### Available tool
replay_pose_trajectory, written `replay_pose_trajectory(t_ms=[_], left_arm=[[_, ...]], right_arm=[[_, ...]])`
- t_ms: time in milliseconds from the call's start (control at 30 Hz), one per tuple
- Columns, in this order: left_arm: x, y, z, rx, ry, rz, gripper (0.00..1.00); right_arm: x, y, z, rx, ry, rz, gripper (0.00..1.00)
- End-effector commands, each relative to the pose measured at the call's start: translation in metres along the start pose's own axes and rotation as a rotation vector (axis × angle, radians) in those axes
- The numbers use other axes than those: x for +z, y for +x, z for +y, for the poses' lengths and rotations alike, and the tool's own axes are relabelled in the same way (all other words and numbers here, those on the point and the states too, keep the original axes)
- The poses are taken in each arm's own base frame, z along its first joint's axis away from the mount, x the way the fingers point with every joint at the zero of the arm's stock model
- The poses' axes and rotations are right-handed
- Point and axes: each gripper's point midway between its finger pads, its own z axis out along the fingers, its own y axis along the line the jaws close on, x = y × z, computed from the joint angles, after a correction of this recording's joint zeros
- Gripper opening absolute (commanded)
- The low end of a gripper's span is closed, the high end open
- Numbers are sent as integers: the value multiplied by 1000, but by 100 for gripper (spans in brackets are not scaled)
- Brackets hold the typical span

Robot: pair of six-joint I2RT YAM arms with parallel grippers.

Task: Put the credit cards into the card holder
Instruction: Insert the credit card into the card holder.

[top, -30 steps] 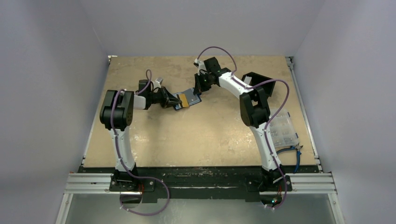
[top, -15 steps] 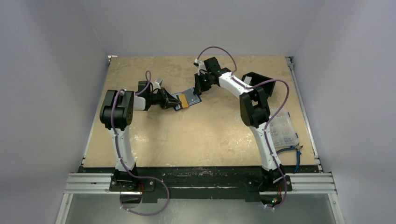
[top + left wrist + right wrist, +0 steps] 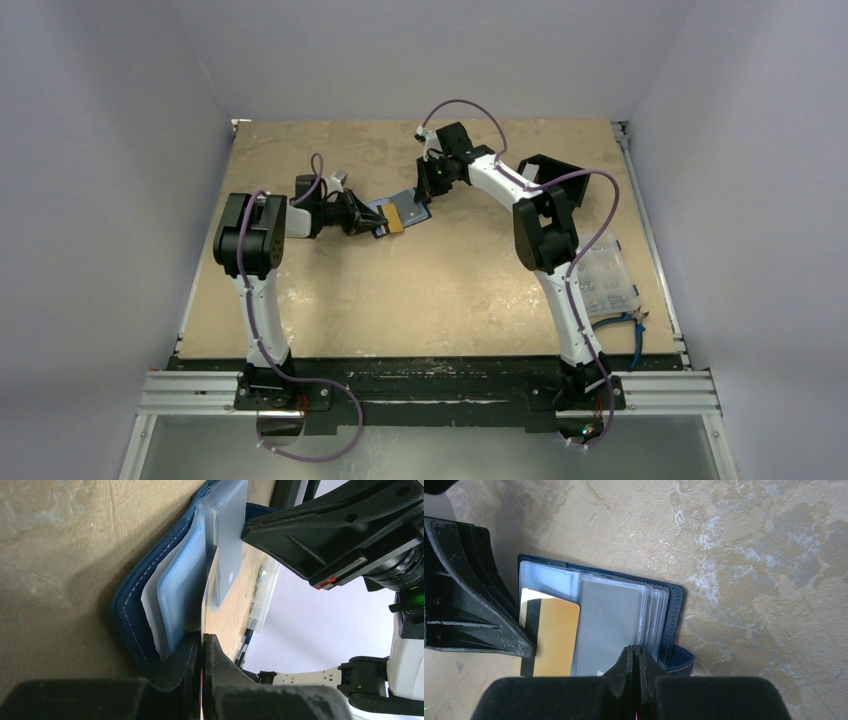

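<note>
The navy-blue card holder (image 3: 408, 203) lies open on the table, its clear sleeves fanned out (image 3: 674, 610). My left gripper (image 3: 378, 220) is shut on a gold credit card (image 3: 551, 635) with a black stripe. The card lies over the holder's left page, against the sleeves. In the left wrist view the card's thin edge (image 3: 204, 615) sits between my shut jaws (image 3: 202, 640), next to the holder's cover (image 3: 135, 605). My right gripper (image 3: 428, 190) is shut, its tips (image 3: 635, 652) resting on the grey sleeve stack at the holder's right edge.
A black open-sided box (image 3: 550, 170) stands at the back right. A clear plastic compartment box (image 3: 608, 280) and blue-handled pliers (image 3: 630, 322) lie along the right edge. Bare tabletop lies in front of the holder.
My left gripper with the gold card has shifted very slightly to the left. The right arm has not moved.
</note>
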Motion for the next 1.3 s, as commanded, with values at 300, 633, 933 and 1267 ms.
replay_pose_trajectory(t_ms=[300, 633, 933, 1267], left_arm=[[-1, -9, -8, 12, 23, -15, 0], [4, -15, -8, -20, 24, -10, 0], [8, -20, -6, -33, 17, -12, 0], [10, -25, -8, -42, 6, -17, 0]], right_arm=[[14, 25, -18, 10, 50, 72, 0], [15, 24, -15, 11, 43, 71, 0], [17, 25, -15, 16, 37, 77, 0], [18, 26, -14, 16, 34, 82, 0]])
